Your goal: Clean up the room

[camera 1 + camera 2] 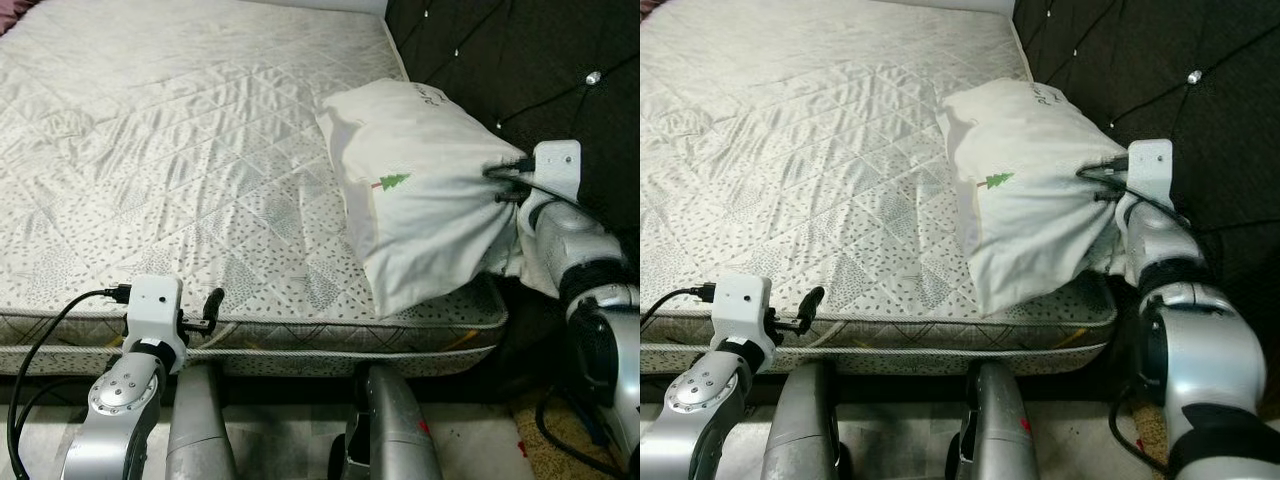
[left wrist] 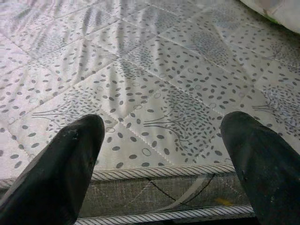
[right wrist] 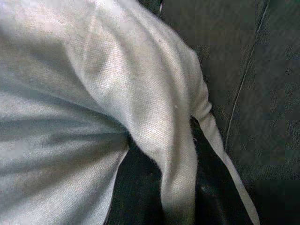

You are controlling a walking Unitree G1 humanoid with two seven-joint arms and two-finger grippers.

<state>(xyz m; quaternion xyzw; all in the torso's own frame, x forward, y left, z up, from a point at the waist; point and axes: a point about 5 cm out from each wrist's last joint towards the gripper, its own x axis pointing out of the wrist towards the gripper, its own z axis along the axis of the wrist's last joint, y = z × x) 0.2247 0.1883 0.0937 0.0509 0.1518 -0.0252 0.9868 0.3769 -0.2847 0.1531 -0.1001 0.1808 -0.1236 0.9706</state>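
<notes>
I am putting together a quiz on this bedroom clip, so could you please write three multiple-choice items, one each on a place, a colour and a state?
1. Where does the plump white fabric pillow lie?
A. at the quilted grey-patterned mattress corner beside the dark tufted headboard
B. on the floor
C. mid-mattress

2. What colour is the small tree printed on the pillow?
A. blue
B. green
C. yellow

3. How is the left pincer?
A. shut on the pillow
B. shut on a cable
C. open over the mattress edge

Answers: 1 A, the pillow rests against the headboard; 2 B, the tree is green with a red trunk; 3 C, its fingers are spread apart, while the right pincer grips pillow cloth.
</notes>
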